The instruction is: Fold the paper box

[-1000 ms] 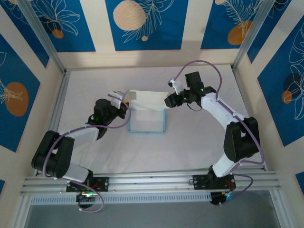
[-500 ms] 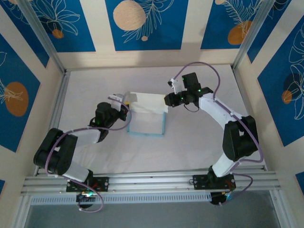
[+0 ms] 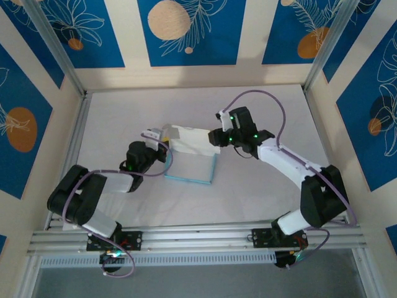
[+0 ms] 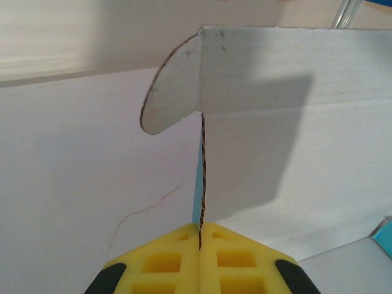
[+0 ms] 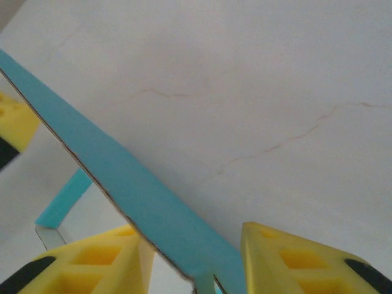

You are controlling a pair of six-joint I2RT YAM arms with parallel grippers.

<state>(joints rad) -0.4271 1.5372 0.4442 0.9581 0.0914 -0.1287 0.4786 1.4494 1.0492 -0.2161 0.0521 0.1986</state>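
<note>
In the top view, the paper box (image 3: 189,162) is lying near the middle of the white table (image 3: 267,205), between the two arms. It is forming a shallow tray, light-blue walls rimming a white floor that is facing up. Its longer side is running left to right, slightly turned. A white flap is rising over the far edge. The left gripper (image 3: 162,140) is meeting the box's far left corner and the right gripper (image 3: 214,137) its far right corner.

The left wrist view is giving the detail the overhead misses. The left gripper (image 4: 200,236) is pressing its yellow fingers (image 4: 159,263) together on the thin edge of a card wall, pinching it. Beyond, a white panel (image 4: 288,159) is standing upright with a rounded tab (image 4: 168,98) jutting left.

In the right wrist view, the right gripper (image 5: 196,269) is holding its fingers (image 5: 294,263) apart. A light-blue wall (image 5: 122,177) is passing diagonally between them, its edge lying against the left-hand finger.
</note>
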